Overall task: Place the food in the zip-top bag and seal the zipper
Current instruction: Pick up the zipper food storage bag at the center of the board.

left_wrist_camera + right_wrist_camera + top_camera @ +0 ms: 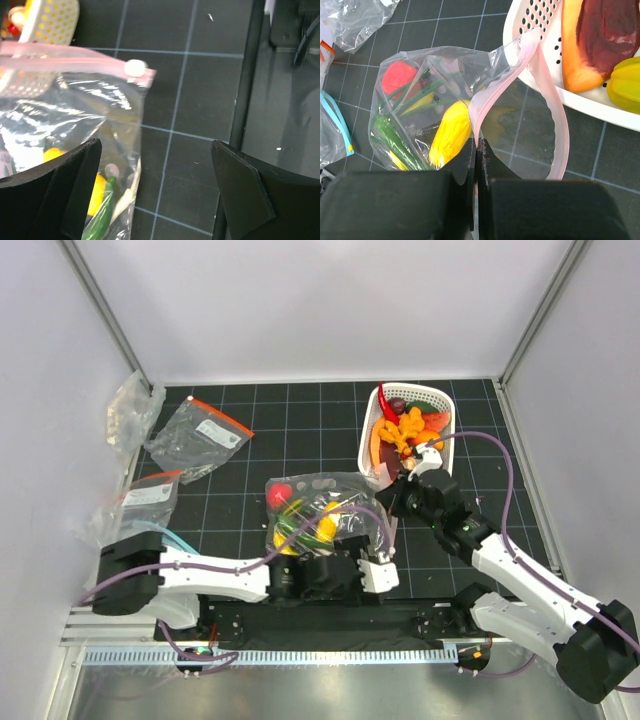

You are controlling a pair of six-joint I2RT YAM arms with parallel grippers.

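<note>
Your right gripper [476, 150] is pinching the pale pink zipper [557, 125] of the zip-top bag [315, 510], with its jaws closed flat on the strip just beside the white basket [440, 397]. The bag is lying near the middle of the gridded mat [300, 420], holding food [451, 132] (a yellow piece, a red one, some green). Your left gripper [156, 150] is hanging at the bag's slider corner with its jaws spread wide, gripping nothing.
</note>
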